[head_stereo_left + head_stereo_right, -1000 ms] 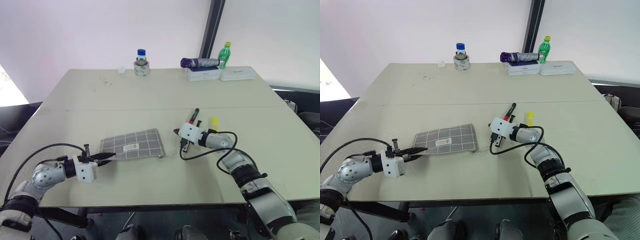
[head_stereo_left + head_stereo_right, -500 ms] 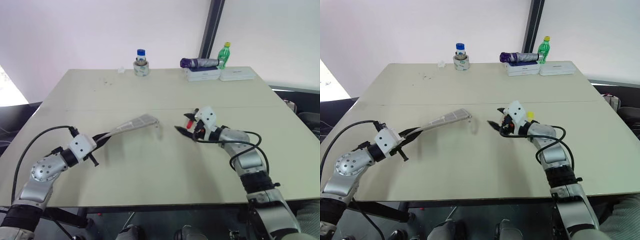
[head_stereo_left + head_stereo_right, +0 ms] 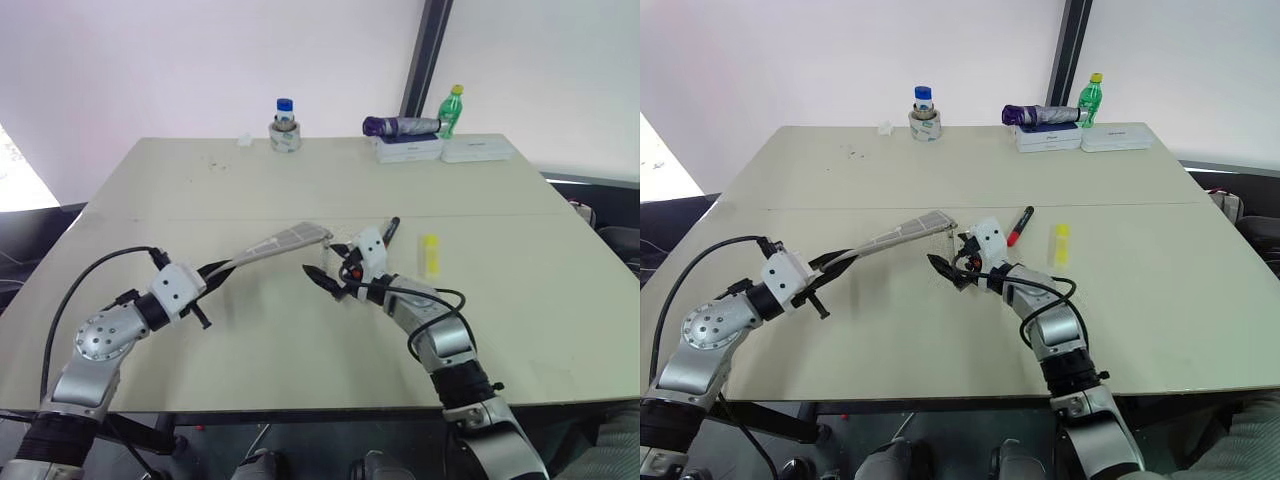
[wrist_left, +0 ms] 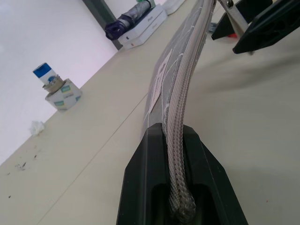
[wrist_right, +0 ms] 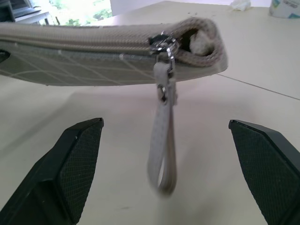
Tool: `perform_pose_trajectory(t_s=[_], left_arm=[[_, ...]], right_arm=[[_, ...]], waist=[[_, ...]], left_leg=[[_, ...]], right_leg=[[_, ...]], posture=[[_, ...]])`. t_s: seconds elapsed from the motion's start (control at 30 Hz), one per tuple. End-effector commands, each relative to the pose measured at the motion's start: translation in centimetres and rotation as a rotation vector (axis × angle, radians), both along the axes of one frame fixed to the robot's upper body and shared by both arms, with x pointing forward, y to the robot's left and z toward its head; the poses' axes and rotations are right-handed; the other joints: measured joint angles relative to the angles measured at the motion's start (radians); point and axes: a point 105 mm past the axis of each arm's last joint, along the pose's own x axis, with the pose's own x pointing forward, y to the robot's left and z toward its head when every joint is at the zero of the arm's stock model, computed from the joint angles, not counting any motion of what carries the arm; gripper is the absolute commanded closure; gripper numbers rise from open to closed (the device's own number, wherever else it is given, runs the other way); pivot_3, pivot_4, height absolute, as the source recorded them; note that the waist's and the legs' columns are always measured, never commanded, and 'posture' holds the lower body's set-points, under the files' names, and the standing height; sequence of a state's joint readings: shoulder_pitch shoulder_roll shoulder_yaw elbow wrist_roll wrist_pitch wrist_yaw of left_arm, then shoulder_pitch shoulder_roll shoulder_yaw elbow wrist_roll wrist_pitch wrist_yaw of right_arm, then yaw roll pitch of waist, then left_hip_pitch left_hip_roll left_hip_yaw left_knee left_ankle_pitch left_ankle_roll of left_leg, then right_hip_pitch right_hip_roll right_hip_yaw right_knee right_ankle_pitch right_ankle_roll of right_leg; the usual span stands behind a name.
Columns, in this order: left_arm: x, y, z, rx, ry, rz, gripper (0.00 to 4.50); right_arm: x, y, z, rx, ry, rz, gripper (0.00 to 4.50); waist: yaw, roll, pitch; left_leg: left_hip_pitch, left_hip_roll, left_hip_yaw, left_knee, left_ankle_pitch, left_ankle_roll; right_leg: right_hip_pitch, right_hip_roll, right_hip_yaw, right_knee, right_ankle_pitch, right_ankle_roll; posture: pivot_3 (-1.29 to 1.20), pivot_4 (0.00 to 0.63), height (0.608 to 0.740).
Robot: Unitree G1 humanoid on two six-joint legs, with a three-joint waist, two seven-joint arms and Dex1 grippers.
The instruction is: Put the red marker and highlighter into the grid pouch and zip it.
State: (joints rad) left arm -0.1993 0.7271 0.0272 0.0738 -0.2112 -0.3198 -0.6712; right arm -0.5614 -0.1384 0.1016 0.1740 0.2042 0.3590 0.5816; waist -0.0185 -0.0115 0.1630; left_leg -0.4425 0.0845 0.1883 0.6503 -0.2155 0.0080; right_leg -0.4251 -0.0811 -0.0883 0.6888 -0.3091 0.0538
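The left gripper point(image 3: 215, 271) is clamped on the near-left end of the pouch point(image 3: 285, 240) and holds it off the table point(image 3: 300, 180), edge-on, zipper side up, slanting toward the far right. In the left wrist view the black fingers point(image 4: 145, 187) pinch the zipper edge of the pouch between them.

The right gripper point(image 3: 325, 277) sits just right of the pouch's free end, fingers spread wide apart, holding nothing. In the right wrist view the zipper slider point(image 5: 161, 43) sits near the pouch's end, and its grey pull strap point(image 5: 161, 140) hangs down between the two open fingers point(image 5: 77, 164), touching neither.

The marker point(image 3: 1021, 224) lies on the table just beyond the right gripper, slanted. The highlighter point(image 3: 429, 254) lies flat a little further right, apart from the marker. Both are outside the pouch.

Along the far edge, well apart from all this: a roll of tape point(image 3: 284, 137) with a blue-capped bottle point(image 3: 285, 108) standing in it, a small white scrap point(image 3: 243, 140) to its left, two white boxes point(image 3: 440, 148), a folded purple umbrella point(image 3: 400, 125) on the left box, and a green bottle point(image 3: 452, 108) behind them. Nothing lies between the grippers and the pens.
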Motion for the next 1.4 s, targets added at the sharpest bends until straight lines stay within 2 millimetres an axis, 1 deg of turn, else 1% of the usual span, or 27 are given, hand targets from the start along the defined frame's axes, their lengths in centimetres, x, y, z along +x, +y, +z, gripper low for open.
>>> perform_pose_trajectory(t_s=[0.03,0.07,0.23,0.27,0.33,0.4,0.5,0.53,0.57,0.63,0.8,0.97,1.07,1.13,1.23,1.3,1.4], left_arm=[[-0.2,0.1,1.4,0.011,-0.064,0.006,4.5],[-0.2,0.1,1.3,0.015,-0.064,0.006,4.5],[-0.1,-0.3,1.1,0.021,-0.069,0.005,4.5],[-0.1,-0.3,1.0,0.022,-0.069,0.005,4.5],[-0.1,-0.3,0.9,0.024,-0.069,0.005,4.5],[-0.2,-0.4,0.7,0.045,-0.069,0.003,4.5],[-0.4,-0.8,0.1,0.091,-0.069,-0.015,4.5],[-0.4,-1.0,-0.1,0.098,-0.069,-0.013,4.5],[-0.3,-1.3,-0.2,0.097,-0.069,-0.015,4.5],[-0.2,-2.1,-0.5,0.088,-0.068,-0.017,4.5],[-0.1,-3.8,-1.0,0.069,-0.064,-0.008,4.5],[-0.2,-5.2,-1.4,0.064,-0.066,0.002,4.5],[-0.2,-5.7,-1.4,0.059,-0.071,0.008,4.5],[0.0,-5.7,-1.3,0.055,-0.075,0.019,4.5],[0.3,-5.8,-1.1,0.041,-0.079,0.035,4.5],[0.4,-6.0,-1.1,0.038,-0.081,0.035,4.5],[0.6,-6.8,-1.2,0.028,-0.083,0.033,4.5]], right_arm=[[0.0,0.7,1.9,0.03,-0.061,0.025,0.92],[0.0,0.6,1.9,0.027,-0.062,0.022,1.35],[-0.4,0.8,1.5,0.009,-0.056,0.035,4.15],[-0.4,0.7,1.4,-0.001,-0.054,0.032,4.47],[-0.4,0.5,1.3,-0.016,-0.057,0.024,4.47],[-0.2,0.3,1.8,-0.036,-0.083,0.011,4.47],[0.0,0.2,2.2,-0.142,-0.147,-0.003,4.47],[-0.1,0.4,2.2,-0.22,-0.193,0.007,4.47],[-0.3,0.8,2.1,-0.285,-0.228,0.024,4.47],[-0.7,1.7,2.1,-0.347,-0.266,0.046,4.47],[-1.5,3.5,1.4,-0.399,-0.295,0.078,4.47],[-2.4,5.3,1.7,-0.418,-0.341,0.142,4.47],[-3.2,6.0,1.4,-0.467,-0.388,0.214,4.47],[-4.0,6.5,1.0,-0.476,-0.395,0.279,4.47],[-4.7,7.1,0.6,-0.518,-0.434,0.337,4.47],[-4.9,7.6,0.7,-0.508,-0.436,0.348,4.47],[-5.5,9.0,1.2,-0.523,-0.497,0.399,4.47]], waist=[[-0.002,0.0,0.0],[-0.002,0.0,0.0],[-0.001,0.0,0.0],[-0.002,0.0,0.0],[-0.001,0.0,0.0],[-0.001,0.0,0.0],[-0.002,0.0,0.0],[-0.002,0.0,0.0],[-0.002,0.0,0.0],[-0.002,0.0,0.0],[-0.002,0.0,0.0],[-0.001,0.0,0.0],[-0.001,0.0,0.0],[-0.001,0.0,0.0],[-0.001,0.0,0.0],[-0.001,0.0,0.0],[-0.001,0.0,0.0]], left_leg=[[0.0,0.0,0.0,0.0,0.0,0.0],[0.0,0.0,0.0,0.0,0.0,0.0],[0.0,0.0,0.0,0.0,0.0,0.0],[0.0,0.0,0.0,0.0,0.0,0.0],[0.0,0.0,0.0,0.0,0.0,0.0],[0.0,0.0,0.0,0.0,0.0,0.0],[0.0,0.0,0.0,0.0,0.0,0.0],[0.0,0.0,0.0,0.0,0.0,0.0],[0.0,0.0,0.0,0.0,0.0,0.0],[0.0,0.0,0.0,-0.001,0.0,0.0],[0.0,0.0,0.0,-0.001,0.0,0.0],[0.0,0.0,0.0,0.0,0.0,0.0],[0.0,0.0,0.0,0.0,0.0,0.0],[0.0,0.0,0.0,0.0,0.0,0.0],[0.0,0.0,0.0,0.0,0.0,0.0],[0.0,0.0,0.0,0.0,0.0,0.0],[0.0,0.0,0.0,0.0,0.0,0.0]], right_leg=[[0.0,0.0,0.0,0.0,0.0,0.0],[0.0,0.0,0.0,0.0,0.0,0.0],[0.0,0.0,0.0,0.0,0.0,0.0],[0.0,0.0,0.0,0.0,0.0,0.0],[0.0,0.0,0.0,0.0,0.0,0.0],[0.0,0.0,0.0,0.0,0.0,0.0],[0.0,0.0,0.0,0.0,0.0,0.0],[0.0,0.0,0.0,0.0,0.0,0.0],[0.0,0.0,0.0,0.0,0.0,0.0],[-0.001,0.0,0.0,0.0,0.0,0.0],[-0.001,0.0,0.0,0.0,0.0,0.0],[-0.001,0.0,0.0,0.0,0.0,0.0],[-0.001,0.0,0.0,0.0,0.0,0.0],[-0.001,0.0,0.0,0.0,0.0,0.0],[-0.001,0.0,0.0,0.0,0.0,0.0],[-0.001,0.0,0.0,0.0,0.0,0.0],[0.0,0.0,0.0,0.0,0.0,0.0]], posture=[[0.0,0.15,0.738],[0.0,0.15,0.738],[0.0,0.15,0.738],[0.0,0.15,0.738],[0.0,0.15,0.738],[0.0,0.15,0.738],[0.0,0.15,0.738],[0.0,0.15,0.738],[0.0,0.15,0.738],[0.0,0.15,0.738],[0.0,0.15,0.738],[0.0,0.15,0.738],[0.0,0.15,0.738],[0.0,0.15,0.738],[0.0,0.15,0.738],[0.0,0.15,0.738],[0.0,0.15,0.738]])
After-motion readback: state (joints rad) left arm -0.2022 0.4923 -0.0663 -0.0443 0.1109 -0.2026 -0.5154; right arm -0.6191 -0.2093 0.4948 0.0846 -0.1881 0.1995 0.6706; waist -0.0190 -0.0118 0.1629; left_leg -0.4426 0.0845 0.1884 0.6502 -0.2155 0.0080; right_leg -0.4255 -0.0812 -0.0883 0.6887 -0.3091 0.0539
